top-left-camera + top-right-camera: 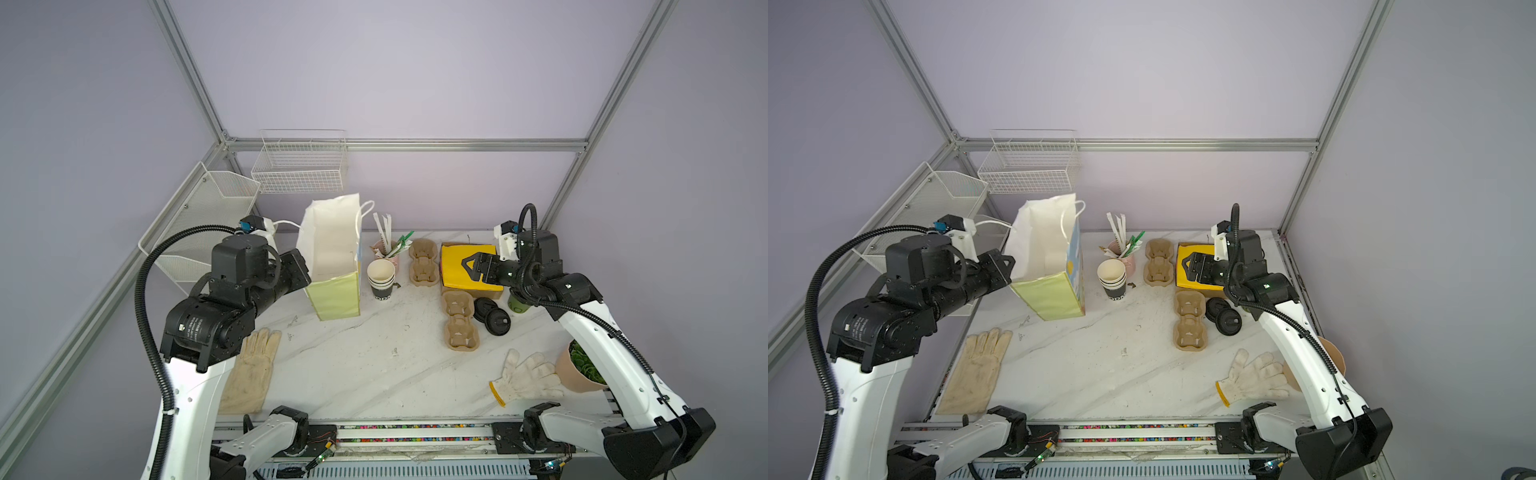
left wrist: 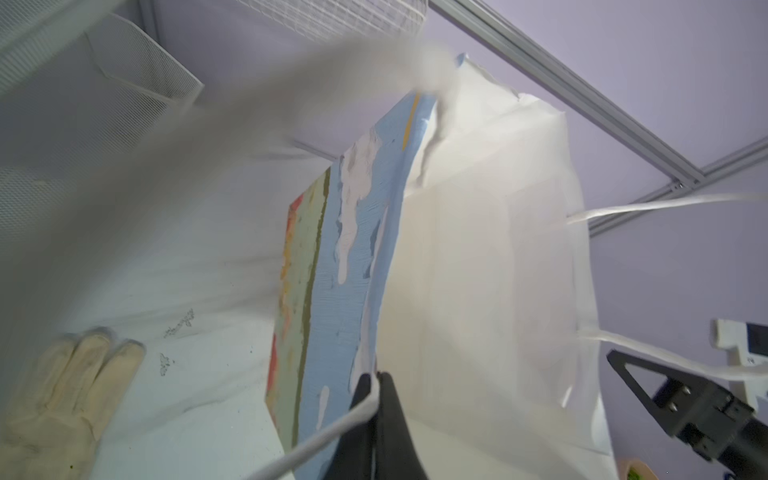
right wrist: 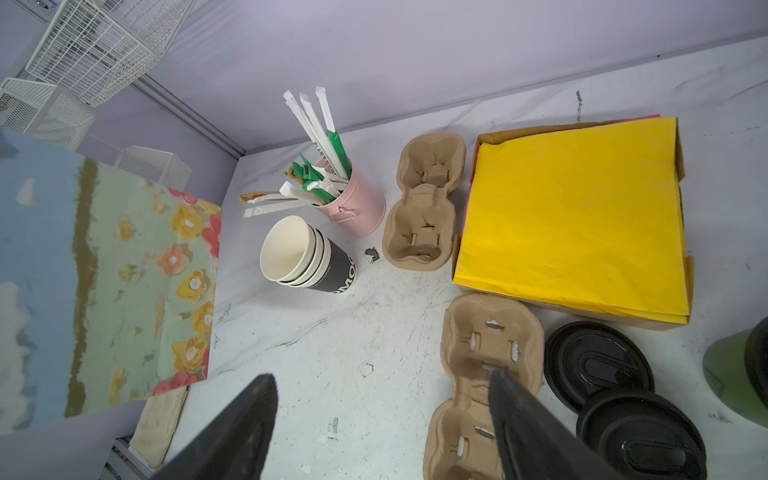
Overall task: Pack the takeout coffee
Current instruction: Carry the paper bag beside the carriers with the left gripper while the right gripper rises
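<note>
two arms, split jobs. left end effector point(image 2: 376, 384) is pinched together on the rim of the paper bag point(image 1: 332, 249), which hangs in the air above the left of the desk point(image 1: 374, 365) with its mouth open. one white cord handle runs past the jaws; cannot tell if it is in the pinch too.

moving right: stacked cups point(image 1: 381, 276) just beside the bag, pink cup point(image 3: 357, 203) with straws behind them, then two pulp carriers point(image 1: 459, 320), both with empty wells.

right end effector point(image 1: 469, 266) hangs over the yellow box point(image 3: 573, 216), jaws wide apart, nothing between them, tips pointing left toward the bag.

black lids point(image 1: 492, 316) lie just beside the near carrier.

takeout coffee point(image 1: 516, 306) sits on the desk right of the lids, mostly hidden under the right forearm. it is behind the fingertips, back toward the wrist and nearer the desk's front edge. it looks upright, long axis vertical, but too much is covered to be sure.

my read: the right arm is far nearer, and the left is tied up holding the bag. the right has to back off and swing right before it can close on the cup.
</note>
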You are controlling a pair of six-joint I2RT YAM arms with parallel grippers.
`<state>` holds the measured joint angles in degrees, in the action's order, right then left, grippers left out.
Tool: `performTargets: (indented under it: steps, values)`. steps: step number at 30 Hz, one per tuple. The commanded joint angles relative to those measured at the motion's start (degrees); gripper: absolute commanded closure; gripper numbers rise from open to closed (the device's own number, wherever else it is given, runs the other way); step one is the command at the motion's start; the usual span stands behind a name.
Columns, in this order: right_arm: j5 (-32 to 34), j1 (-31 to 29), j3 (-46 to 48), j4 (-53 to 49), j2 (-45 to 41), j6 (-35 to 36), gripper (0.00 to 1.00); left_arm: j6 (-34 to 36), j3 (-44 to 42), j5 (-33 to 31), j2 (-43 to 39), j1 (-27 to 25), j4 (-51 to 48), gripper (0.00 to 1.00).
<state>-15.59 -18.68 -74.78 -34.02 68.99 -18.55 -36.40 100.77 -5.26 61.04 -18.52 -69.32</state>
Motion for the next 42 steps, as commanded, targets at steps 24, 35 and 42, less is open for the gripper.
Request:
performTargets:
  steps: [24, 35, 42]
  values:
    - [-8.8, -0.9, -11.9, 0.3, -3.9, -7.1, 0.2, -23.0, -15.5, -14.3, 9.0, -28.8, 17.3, 1.0]
    - [-4.2, -10.2, -16.7, 0.1, 1.5, -8.4, 0.2, -26.9, -15.5, -16.4, 15.9, -29.9, 19.5, 1.0]
    - [7.3, -18.4, -18.9, -3.1, 6.6, -7.6, 0.24, -29.0, -16.8, -17.0, 16.8, -30.4, 20.6, 1.0]
